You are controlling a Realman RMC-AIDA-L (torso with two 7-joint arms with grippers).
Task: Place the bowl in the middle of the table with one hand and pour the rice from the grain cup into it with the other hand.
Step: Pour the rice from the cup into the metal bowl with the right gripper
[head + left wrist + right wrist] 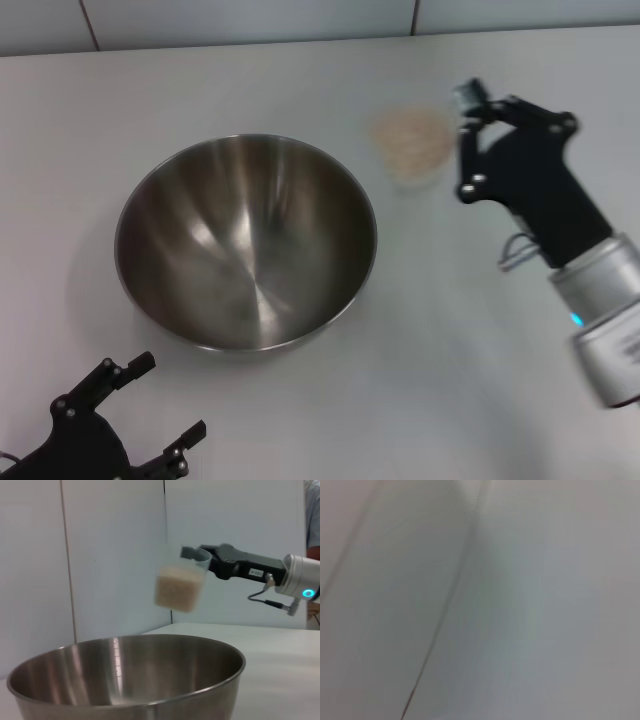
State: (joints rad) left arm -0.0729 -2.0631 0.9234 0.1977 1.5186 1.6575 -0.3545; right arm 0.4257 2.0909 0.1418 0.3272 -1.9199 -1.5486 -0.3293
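White table (pixel 480 380) fills the head view, with pale wall panels at its far edge. Going left to right: the left gripper (pixel 150 402) sits low at the near left corner, its jaws apart and holding nothing, with the bowl (pixel 246 242) just beyond its fingertips and not touched by them. That bowl stands upright near the middle of the table and looks bare inside, so placing seems done and pouring is the step in hand. Right of the bowl and beyond its rim, the right gripper (pixel 462 130) holds the cup (pixel 180 578) by its rim, jaws clamped on it; the left wrist view shows the cup lifted well above the bowl's rim, roughly upright, with the rice (pixel 176 592) filling its lower part. From the jaws, the bowl lies below and off to the side, so the cup is not yet over the opening. To pour well, I judge the arm should first carry the cup over the bowl's centre, lower it closer to the rim, then tip slowly with the lip leading, so grains fall inside and do not bounce out. The right wrist view shows only blank pale surface.
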